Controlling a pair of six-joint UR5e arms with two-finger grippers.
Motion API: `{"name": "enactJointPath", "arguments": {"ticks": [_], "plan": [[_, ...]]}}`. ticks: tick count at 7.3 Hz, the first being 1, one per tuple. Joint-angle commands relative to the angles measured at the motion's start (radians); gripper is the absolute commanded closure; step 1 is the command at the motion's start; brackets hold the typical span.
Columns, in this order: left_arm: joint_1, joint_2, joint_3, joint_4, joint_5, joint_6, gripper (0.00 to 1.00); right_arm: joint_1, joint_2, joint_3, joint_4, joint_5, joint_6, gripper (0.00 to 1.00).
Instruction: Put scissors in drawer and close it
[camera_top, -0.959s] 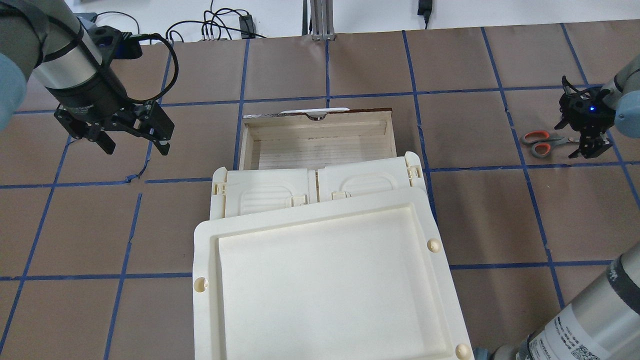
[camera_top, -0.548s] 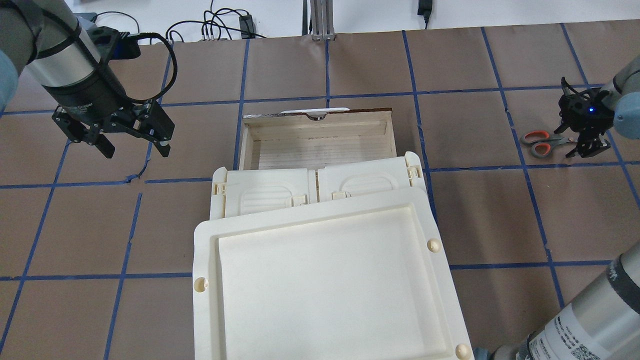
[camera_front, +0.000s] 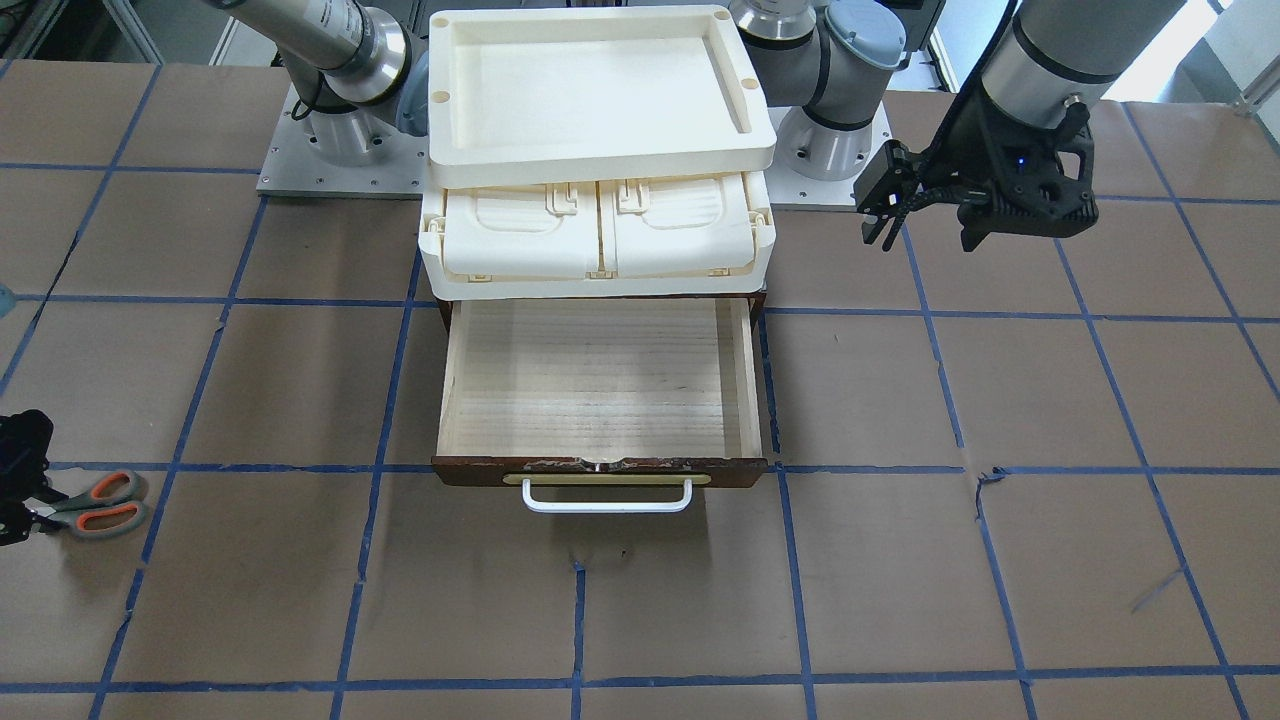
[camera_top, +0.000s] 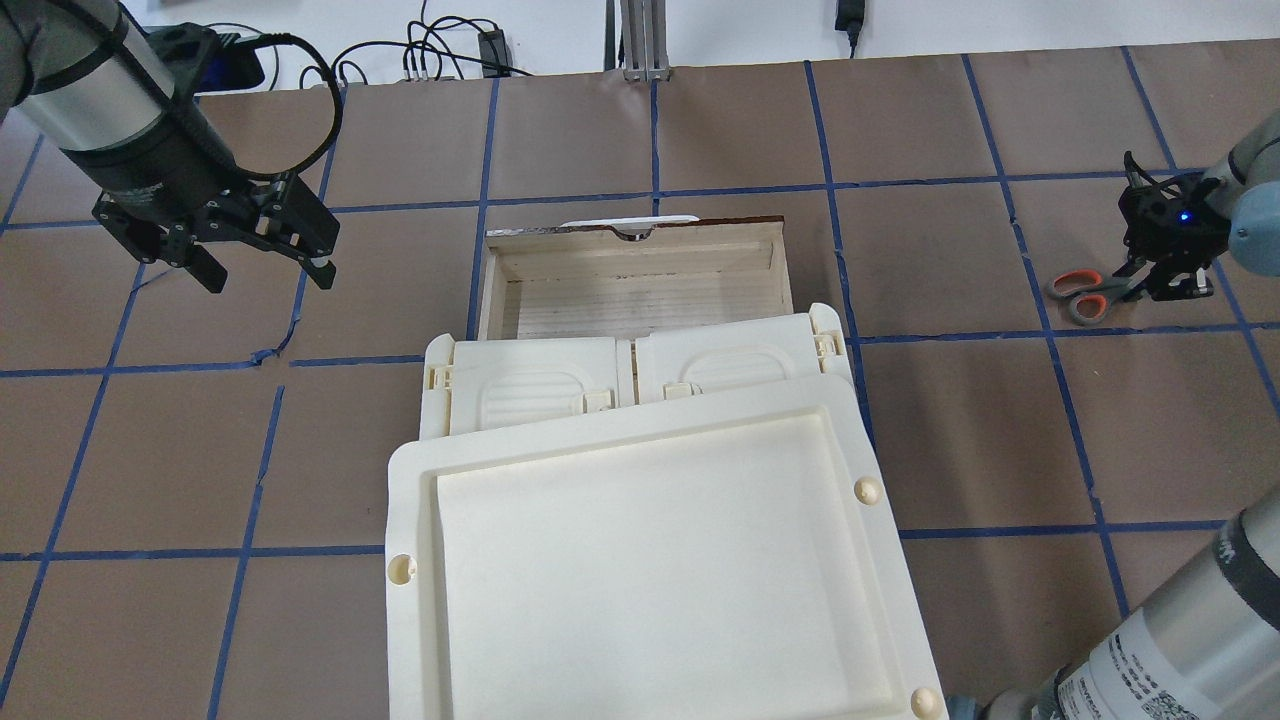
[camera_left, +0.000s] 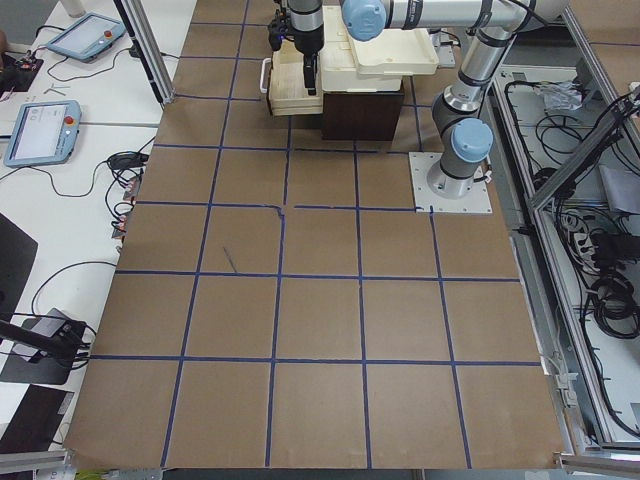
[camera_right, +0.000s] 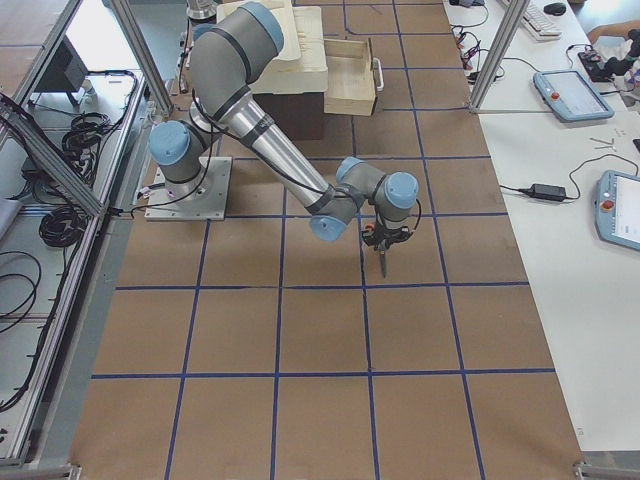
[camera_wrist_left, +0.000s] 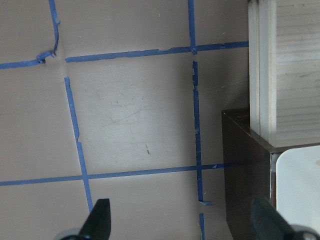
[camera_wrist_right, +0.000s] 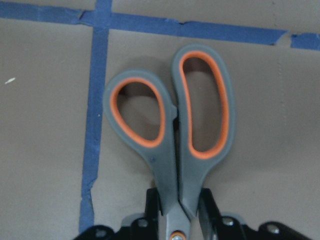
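Observation:
The scissors (camera_top: 1085, 292), grey with orange-lined loops, are at the table's far right, and also show in the front view (camera_front: 100, 505). My right gripper (camera_top: 1160, 285) is shut on them near the pivot, and the wrist view shows both loops (camera_wrist_right: 175, 125) pointing away from the fingers (camera_wrist_right: 152, 205). I cannot tell whether they are clear of the table. The drawer (camera_top: 630, 262) is pulled open and empty, with its white handle (camera_front: 607, 497) on the far side from me. My left gripper (camera_top: 265, 272) is open and empty, left of the drawer (camera_wrist_left: 295, 65) and above the table.
A cream plastic tray (camera_top: 640, 560) lies on a cream case (camera_top: 600, 375) on top of the dark brown cabinet (camera_left: 360, 110) that houses the drawer. Brown paper with blue tape lines covers the table. Cables (camera_top: 440, 50) lie beyond the far edge.
My right gripper has closed on the scissors, and they have turned slightly, handles tipped toward me. My left arm has barely moved, still open.

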Motion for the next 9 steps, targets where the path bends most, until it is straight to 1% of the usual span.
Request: {"name": "enactJointPath", "arguments": {"ticks": [1, 2, 4, 5, 6, 7, 8, 9], "plan": [[-0.004, 0.006, 0.024, -0.05, 0.013, -0.019, 0.0, 0.01, -0.039, -0.007, 0.005, 0.001, 0.061, 0.97], [0.0, 0.006, 0.023, -0.043, 0.01, -0.028, 0.0, 0.026, -0.104, -0.005, 0.025, 0.003, 0.074, 0.99], [0.011, 0.005, 0.024, -0.024, -0.027, -0.088, 0.0, 0.142, -0.206, -0.005, 0.038, -0.02, 0.217, 0.99], [0.008, 0.005, 0.01, -0.029, -0.012, -0.076, 0.0, 0.186, -0.272, -0.008, 0.129, -0.012, 0.3, 0.99], [0.009, 0.005, 0.01, -0.027, -0.012, -0.076, 0.0, 0.242, -0.31, -0.007, 0.178, -0.008, 0.38, 0.99], [0.012, 0.005, 0.007, -0.023, -0.015, -0.064, 0.0, 0.323, -0.338, -0.008, 0.194, -0.011, 0.419, 0.99], [0.028, 0.003, 0.004, 0.04, -0.022, -0.056, 0.0, 0.423, -0.381, -0.011, 0.2, -0.008, 0.48, 0.99], [0.028, 0.005, 0.001, 0.049, -0.022, -0.029, 0.0, 0.548, -0.401, -0.03, 0.226, -0.009, 0.607, 0.99]]}}
